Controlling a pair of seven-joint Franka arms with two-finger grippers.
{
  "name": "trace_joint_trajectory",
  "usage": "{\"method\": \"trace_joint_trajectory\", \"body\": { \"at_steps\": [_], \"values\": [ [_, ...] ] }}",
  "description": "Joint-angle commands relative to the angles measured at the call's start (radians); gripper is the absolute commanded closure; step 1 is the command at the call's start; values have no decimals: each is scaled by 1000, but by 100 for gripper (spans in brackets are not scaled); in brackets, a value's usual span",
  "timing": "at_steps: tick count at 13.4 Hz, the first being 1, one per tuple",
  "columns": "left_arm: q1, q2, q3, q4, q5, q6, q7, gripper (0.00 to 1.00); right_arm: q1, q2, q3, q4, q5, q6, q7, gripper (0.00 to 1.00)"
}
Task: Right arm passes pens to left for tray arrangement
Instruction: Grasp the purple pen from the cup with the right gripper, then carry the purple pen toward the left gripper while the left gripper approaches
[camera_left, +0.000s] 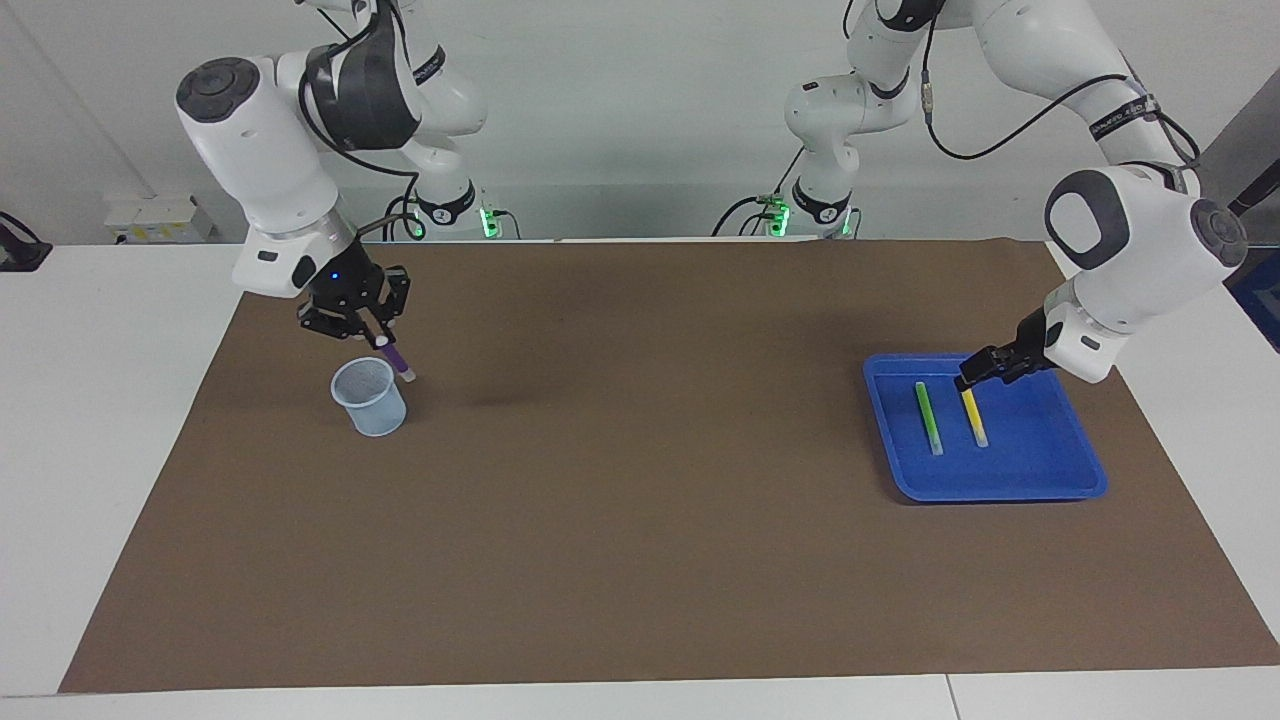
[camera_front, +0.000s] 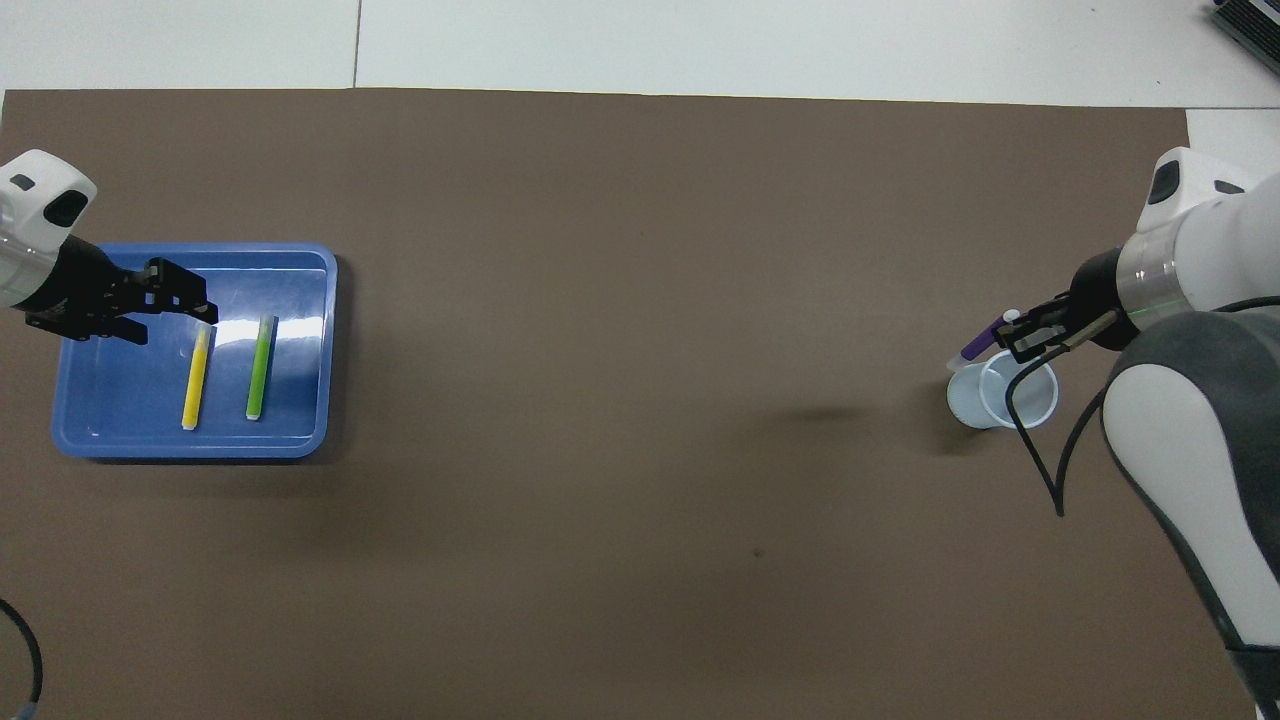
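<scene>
My right gripper (camera_left: 377, 338) (camera_front: 1015, 335) is shut on the purple pen (camera_left: 399, 359) (camera_front: 980, 345), which hangs tilted in the air just above the pale-blue mesh cup's rim. The green pen (camera_left: 928, 417) (camera_front: 260, 366) and the yellow pen (camera_left: 973, 418) (camera_front: 196, 378) lie side by side in the blue tray (camera_left: 1040, 450) (camera_front: 120, 400). Over the tray's half farther from the robots my left gripper (camera_left: 970, 379) (camera_front: 192, 296) hangs open and holds nothing. It is just above the yellow pen's end.
The pale-blue mesh cup (camera_left: 370, 397) (camera_front: 1005, 396) stands on the brown mat (camera_left: 640, 480) toward the right arm's end. A black cable loops down from the right wrist beside the cup.
</scene>
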Motion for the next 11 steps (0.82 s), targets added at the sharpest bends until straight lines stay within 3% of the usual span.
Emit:
{"method": "trace_joint_trajectory", "body": {
  "at_steps": [1, 8, 11],
  "values": [
    [-22, -29, 7, 29, -101, -57, -182, 14, 52, 9, 7, 61, 106, -32, 148, 100],
    [-23, -103, -69, 13, -374, -55, -744, 14, 306, 15, 9, 24, 372, 302, 722, 100],
    [-36, -148, -77, -26, -489, -11, -931, 14, 418, 18, 7, -6, 409, 457, 912, 100]
  ]
}}
